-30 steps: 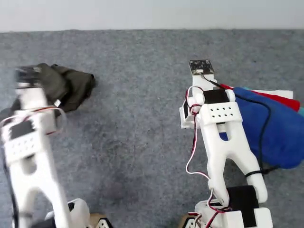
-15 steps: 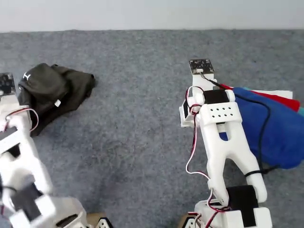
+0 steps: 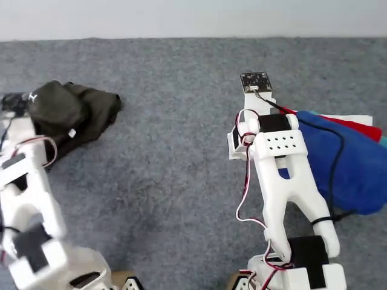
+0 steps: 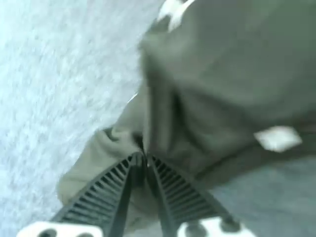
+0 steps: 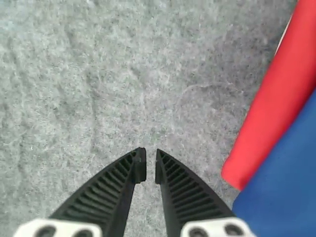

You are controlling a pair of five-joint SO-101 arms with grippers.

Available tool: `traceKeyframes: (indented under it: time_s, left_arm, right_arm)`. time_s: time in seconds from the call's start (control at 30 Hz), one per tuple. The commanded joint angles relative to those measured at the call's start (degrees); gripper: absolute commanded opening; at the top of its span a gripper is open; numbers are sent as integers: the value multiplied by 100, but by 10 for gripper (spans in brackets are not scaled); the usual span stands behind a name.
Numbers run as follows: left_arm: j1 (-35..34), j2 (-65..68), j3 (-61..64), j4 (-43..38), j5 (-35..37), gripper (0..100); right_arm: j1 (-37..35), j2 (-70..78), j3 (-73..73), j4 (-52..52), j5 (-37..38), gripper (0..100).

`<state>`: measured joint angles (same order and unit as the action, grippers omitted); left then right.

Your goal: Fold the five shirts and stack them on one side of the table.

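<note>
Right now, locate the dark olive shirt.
The dark olive shirt sits crumpled at the table's left side in the high view, left gripper's fingers at its edge.

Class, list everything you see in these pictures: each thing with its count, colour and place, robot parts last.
olive shirt: one, dark olive, crumpled at the table's left side
blue shirt: one, blue, top of the pile at the right edge
red shirt: one, red, under the blue shirt
white cloth: one, white, edge showing under the red shirt
table cover: one, grey, across the table
left gripper: one, black, tips at the olive shirt
right gripper: one, black, over bare cover beside the red shirt
</note>
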<state>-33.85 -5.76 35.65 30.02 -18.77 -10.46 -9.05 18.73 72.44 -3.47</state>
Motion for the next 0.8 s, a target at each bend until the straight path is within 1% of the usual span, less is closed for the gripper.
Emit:
traceKeyframes:
  time_s: [0.0,0.07,0.2,0.33,0.43,0.57,0.63,0.67,0.7,0.77]
  left_arm:
    - [985,-1679,-242,1125,422,12]
    - [1688,-2374,-242,1556,747,12]
    - [3068,-3437,-277,2084,1257,12]
    - [3930,-4062,-919,2822,1670,12]
    - [4615,-4097,-1684,3209,1969,12]
    - [5565,-3305,-2123,3095,1996,17]
    - [5565,-2629,-2264,2919,2022,39]
    - [5310,-2321,-2369,2884,2031,57]
    - [4914,-2031,-2510,2892,2075,74]
    - [4009,-1547,-2818,2945,2418,108]
  right_arm:
    - [-4,-31,-281,-84,35,41]
    - [-4,-31,-281,-119,26,41]
    - [31,-22,-281,-409,18,41]
    - [-4,-22,-369,-646,18,41]
    - [-4,-22,-624,-708,18,41]
    - [-4,22,-1046,-585,18,41]
    - [-75,22,-1187,-400,18,41]
    - [-154,22,-1257,-251,44,41]
    - [-242,22,-1310,-92,44,42]
    - [-593,31,-1407,224,35,62]
